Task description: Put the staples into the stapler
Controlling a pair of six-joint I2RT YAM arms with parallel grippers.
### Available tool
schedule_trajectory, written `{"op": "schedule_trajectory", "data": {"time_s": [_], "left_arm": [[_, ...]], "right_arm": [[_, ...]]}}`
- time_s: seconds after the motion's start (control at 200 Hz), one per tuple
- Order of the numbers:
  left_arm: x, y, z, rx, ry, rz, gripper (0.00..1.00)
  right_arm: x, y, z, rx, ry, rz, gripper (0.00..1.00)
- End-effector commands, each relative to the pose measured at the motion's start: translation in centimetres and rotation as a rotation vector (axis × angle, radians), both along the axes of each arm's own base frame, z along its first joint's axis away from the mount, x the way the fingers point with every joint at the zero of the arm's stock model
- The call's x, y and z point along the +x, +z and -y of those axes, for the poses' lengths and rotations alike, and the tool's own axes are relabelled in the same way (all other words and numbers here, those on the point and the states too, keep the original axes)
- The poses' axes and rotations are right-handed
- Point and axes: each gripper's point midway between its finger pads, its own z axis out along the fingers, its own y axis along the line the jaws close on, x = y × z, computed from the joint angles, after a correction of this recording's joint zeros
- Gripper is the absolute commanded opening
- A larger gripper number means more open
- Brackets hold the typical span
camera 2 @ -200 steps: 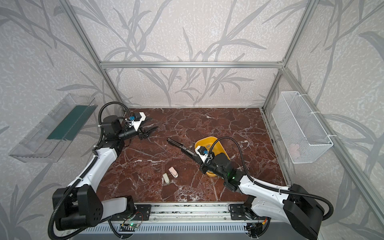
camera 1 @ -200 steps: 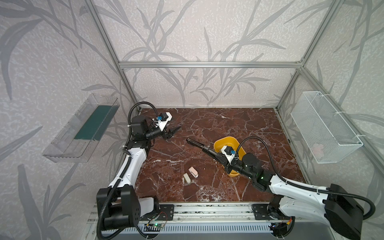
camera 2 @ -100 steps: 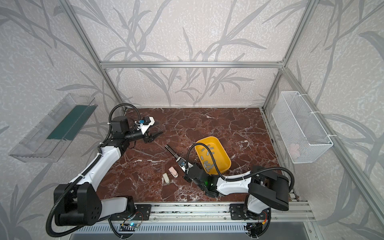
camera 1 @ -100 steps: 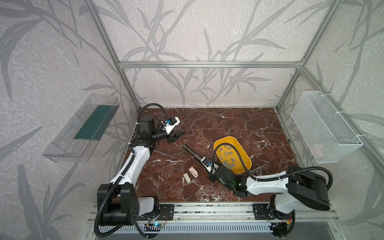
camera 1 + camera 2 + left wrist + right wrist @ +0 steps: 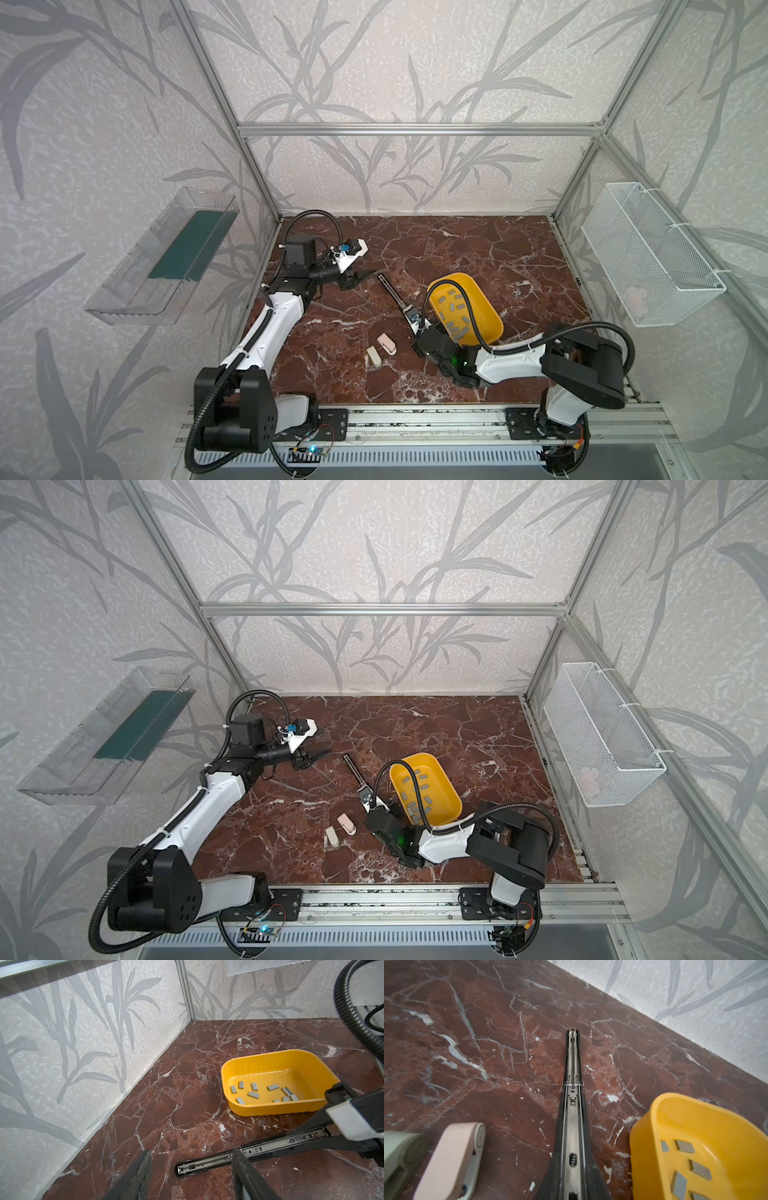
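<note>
Clear wall bin (image 5: 137, 286): hangs on the left wall, off the work surface. It holds a dark green sheet (image 5: 187, 245) and nothing else I can make out.
Left gripper (image 5: 191, 1152): hovers over the marble table (image 5: 457, 249) at its far left, just short of the stapler's free end. The jaws stand partly apart with nothing between them, probably kept ready for picking staples.
Mini staplers: a pale green one (image 5: 373, 357) and a pink one (image 5: 386, 344) lie side by side near the front edge. Both are closed and neither gripper touches them.
Black stapler (image 5: 207, 1162): opened out long and held just above the marble, with its metal staple channel facing up, so a strip can be dropped in from above.
Right gripper (image 5: 409, 316): clamped on the stapler's near end, one finger on each side of the channel. It is moving the stapler low over the table.
Yellow tray (image 5: 268, 1109): sits just right of the stapler, within easy reach of either arm.
Staples (image 5: 253, 1094): all in the tray, roughly ten short grey strips scattered loosely on its floor. None is in the channel.
Wire basket (image 5: 648, 257): fixed to the right wall. A pale pink lump (image 5: 636, 297) lies in it, too blurred to name.
Step in hand: loading has not started. A strip must be fetched first.
</note>
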Motion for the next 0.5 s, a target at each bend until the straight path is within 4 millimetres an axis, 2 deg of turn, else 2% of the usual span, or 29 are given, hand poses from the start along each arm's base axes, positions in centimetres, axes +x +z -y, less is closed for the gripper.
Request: {"op": "schedule_trajectory", "data": {"time_s": [0.0,0.1,0.395,0.495], "left_arm": [[-0.4,1.9,0.3,0.009,-0.026,0.059,0.62],[-0.3,1.7,0.4,0.011,-0.027,0.057,0.62],[-0.5,1.6,0.6,0.012,-0.041,0.050,0.62],[-0.6,1.4,0.7,0.015,-0.046,0.047,0.62]], "right_arm": [[1.2,1.1,-0.9,0.082,-0.069,0.021,0.00],[1.3,0.6,-1.0,0.075,-0.076,0.020,0.00],[1.1,-0.8,-0.7,0.070,-0.089,-0.009,0.25],[1.3,-0.3,-0.6,0.067,-0.093,0.007,0.35]]}}
